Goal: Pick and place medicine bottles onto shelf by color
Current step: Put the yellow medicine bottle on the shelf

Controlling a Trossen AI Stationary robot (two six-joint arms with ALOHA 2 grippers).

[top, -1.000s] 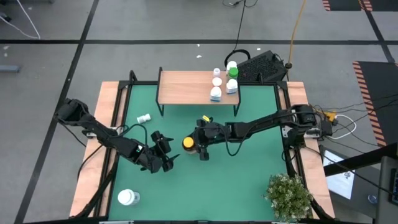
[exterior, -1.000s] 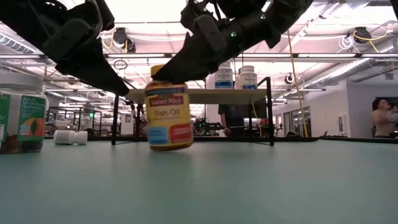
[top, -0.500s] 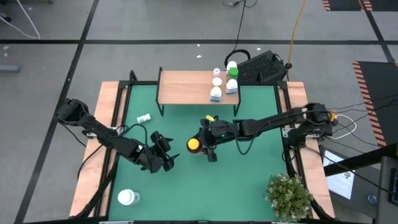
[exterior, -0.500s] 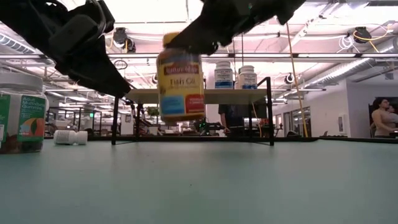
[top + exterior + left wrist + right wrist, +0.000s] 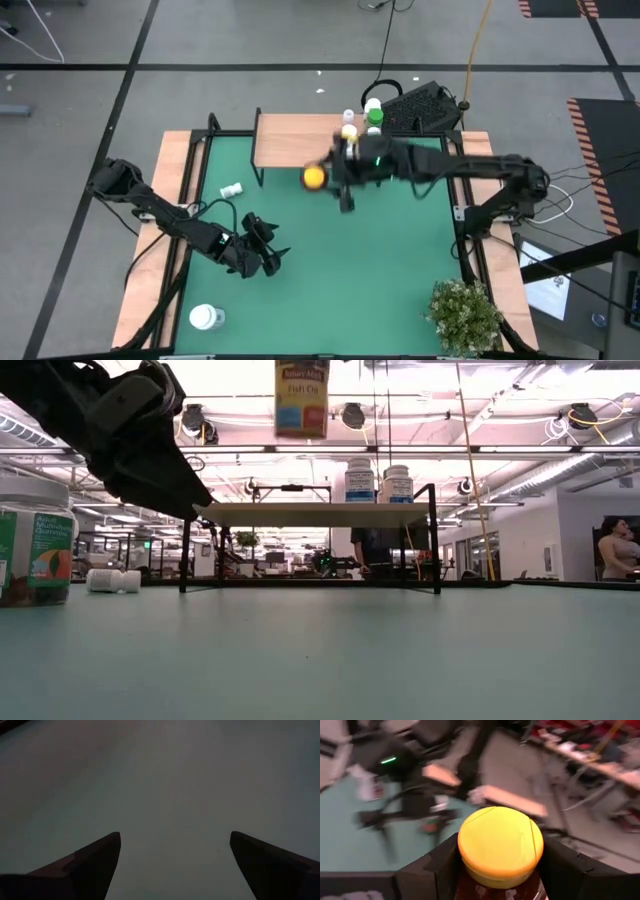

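The amber medicine bottle with a yellow cap [image 5: 314, 177] hangs in the air beside the shelf [image 5: 296, 140], in my right gripper [image 5: 330, 176], which is shut on it. In the low view the amber bottle [image 5: 302, 398] is higher than the shelf board [image 5: 300, 512]. White bottles [image 5: 348, 124] and a green-capped one [image 5: 375, 117] stand on the shelf's right end. One small white bottle [image 5: 231, 189] lies on its side on the mat. My left gripper [image 5: 264, 256] waits open low over the mat; its wrist view shows only mat between the open fingers [image 5: 97, 857]. My right gripper pinches the amber bottle between its two fingers [image 5: 432, 867], just under the yellow cap [image 5: 500, 845], one finger on each side. The fingers come from the table's right. The bottle is lifted clear of the table and stays upright, its label [image 5: 302, 390] facing the near edge.
A large white-capped jar [image 5: 206, 317] stands near the mat's near left corner, and shows as a jar [image 5: 35, 545] at the low view's left edge. A leafy plant [image 5: 465, 315] sits at the near right corner. The shelf's left part is bare. A person [image 5: 615, 550] is in the room behind.
My right gripper has lifted the amber bottle from the middle of the mat and carried it up and toward the far edge, to beside the shelf. The bottle, slightly tilted low over the mat a second ago, is now upright and above shelf height.
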